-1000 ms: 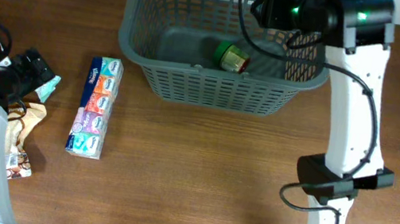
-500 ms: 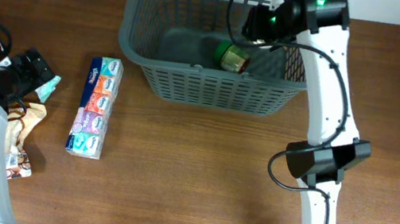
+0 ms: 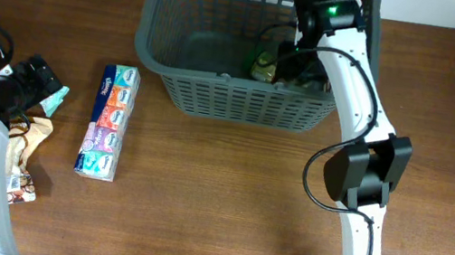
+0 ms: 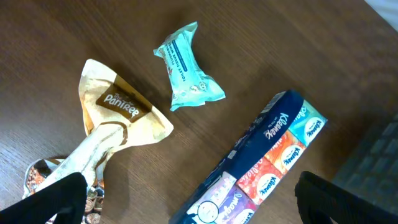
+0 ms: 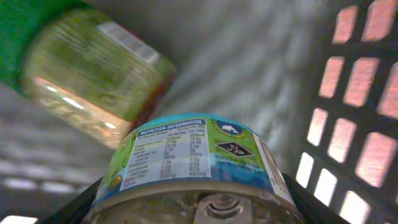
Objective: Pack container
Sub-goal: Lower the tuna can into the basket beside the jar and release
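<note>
Dark grey plastic container (image 3: 249, 104) sits at the far edge of the wooden counter (image 3: 216, 199), upright, open side up.

- Right gripper (image 3: 297, 65) is reached down inside the container, near its right wall. Jaws partly closed on a can (image 5: 193, 155): blue/green label with a nutrition panel, metal end facing the wrist cam. The can is held just above the container floor; can't tell whether it touches.
- A jar (image 5: 81, 81) with a green lid lies on its side on the container floor, just left of the held can. Blurred in the wrist view, so can't tell whether they touch.
- Left gripper (image 4: 189, 190) is well left of the container, jaws spread wide, holding nothing, above the loose items.
- On the counter left of the container: a long multi-pack of tissues (image 3: 109, 121), nearest to it and roughly parallel to its left wall.
- Further left: a small teal wrapped packet (image 4: 186, 65) and a beige "Pantree" snack bag (image 4: 118, 118). These two are near each other but not touching, and both are clear of the tissues.
</note>
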Robot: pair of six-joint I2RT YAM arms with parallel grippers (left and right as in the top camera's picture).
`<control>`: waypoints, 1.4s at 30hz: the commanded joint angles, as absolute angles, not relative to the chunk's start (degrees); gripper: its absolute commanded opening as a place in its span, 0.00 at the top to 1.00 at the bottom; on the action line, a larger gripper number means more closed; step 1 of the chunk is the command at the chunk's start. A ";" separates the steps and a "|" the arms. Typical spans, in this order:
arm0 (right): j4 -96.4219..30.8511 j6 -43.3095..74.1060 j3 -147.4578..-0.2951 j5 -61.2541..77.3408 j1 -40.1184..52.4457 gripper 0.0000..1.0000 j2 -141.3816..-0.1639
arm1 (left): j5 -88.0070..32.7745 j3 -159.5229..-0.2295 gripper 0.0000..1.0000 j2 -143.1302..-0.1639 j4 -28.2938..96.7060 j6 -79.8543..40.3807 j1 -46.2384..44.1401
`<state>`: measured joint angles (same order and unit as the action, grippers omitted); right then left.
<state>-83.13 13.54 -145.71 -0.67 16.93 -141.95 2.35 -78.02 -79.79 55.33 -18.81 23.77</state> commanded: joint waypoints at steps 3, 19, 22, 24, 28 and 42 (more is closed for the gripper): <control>-81.71 14.00 -141.47 -1.83 16.82 0.90 -142.15 | 2.79 -78.81 0.00 -79.81 55.37 -18.33 24.05; -81.34 13.82 -140.94 -1.83 16.80 0.31 -142.15 | 2.79 -78.81 0.00 -79.81 55.37 -18.33 24.05; -81.34 13.82 -140.94 -1.83 16.80 0.29 -142.15 | 2.79 -78.81 0.00 -79.81 55.37 -18.33 24.05; -81.34 13.82 -140.94 -1.83 16.80 0.26 -142.15 | 2.76 -78.81 0.00 -79.81 55.37 -18.33 24.05; -81.36 13.82 -140.94 -1.83 16.80 0.24 -142.15 | 2.79 -78.81 0.00 -79.81 55.37 -18.33 24.05; -84.51 10.96 -150.23 -1.45 16.80 0.10 -140.35 | 2.79 -78.81 0.00 -79.81 55.37 -18.33 24.05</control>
<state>-83.35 12.16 -143.20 -1.04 16.93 -142.15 2.35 -78.02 -79.79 55.33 -18.81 23.77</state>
